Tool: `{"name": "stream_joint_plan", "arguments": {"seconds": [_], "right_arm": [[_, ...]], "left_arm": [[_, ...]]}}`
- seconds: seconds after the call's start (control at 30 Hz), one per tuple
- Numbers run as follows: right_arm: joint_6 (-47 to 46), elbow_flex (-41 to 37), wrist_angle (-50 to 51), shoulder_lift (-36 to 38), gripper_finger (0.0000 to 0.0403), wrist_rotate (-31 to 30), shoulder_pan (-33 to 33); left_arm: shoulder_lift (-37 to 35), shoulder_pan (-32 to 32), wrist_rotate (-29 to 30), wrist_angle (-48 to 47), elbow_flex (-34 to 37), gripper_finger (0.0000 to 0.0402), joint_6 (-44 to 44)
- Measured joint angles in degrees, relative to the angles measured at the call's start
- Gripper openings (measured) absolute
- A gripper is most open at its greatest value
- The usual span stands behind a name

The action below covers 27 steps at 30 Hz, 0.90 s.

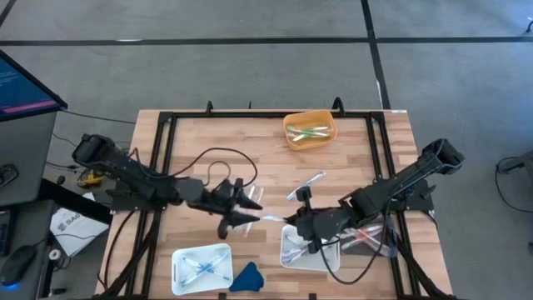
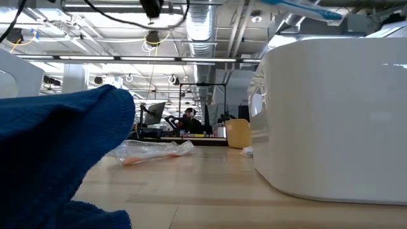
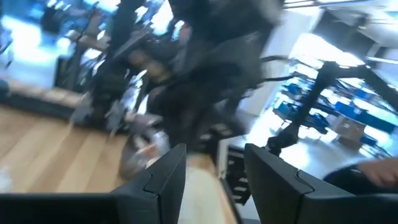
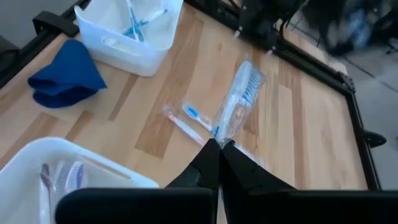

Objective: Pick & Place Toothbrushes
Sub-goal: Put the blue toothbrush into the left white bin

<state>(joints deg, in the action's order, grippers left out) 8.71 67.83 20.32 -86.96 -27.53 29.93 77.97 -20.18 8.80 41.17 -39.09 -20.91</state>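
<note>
Right gripper (image 4: 219,148), fingers pressed together on a wrapped toothbrush, hovers low-centre in its wrist view above a blue-tipped toothbrush (image 4: 198,116) lying on bare wood. Both look light, stiff and slippery, so mid-handle seems the best hold. Farther, upper left, more lie in a white tray (image 4: 134,46). Left gripper (image 1: 246,208) hangs parted.
</note>
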Motion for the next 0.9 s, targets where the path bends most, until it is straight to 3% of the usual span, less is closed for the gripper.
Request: {"name": "stream_joint_plan", "arguments": {"seconds": [0.27,0.53,0.73,0.9], "right_arm": [[-1.69,0.00,1.27,-0.09,0.0001,-1.00,-0.23],[-1.50,-0.08,-1.72,2.09,0.0000,-12.81,2.77],[5.44,-7.91,-20.57,8.63,0.0000,-14.63,6.68],[12.15,-19.61,-45.58,14.86,0.0000,-8.19,7.89]], "left_arm": [[-5.07,-4.93,0.70,0.18,0.00,0.0157,8.48],[-6.86,-7.84,0.57,-5.94,0.00,0.0157,8.28],[-6.81,-7.51,1.91,-6.00,0.00,0.0157,9.02],[-4.07,-7.01,10.41,-3.74,0.00,0.0157,9.95]]}}
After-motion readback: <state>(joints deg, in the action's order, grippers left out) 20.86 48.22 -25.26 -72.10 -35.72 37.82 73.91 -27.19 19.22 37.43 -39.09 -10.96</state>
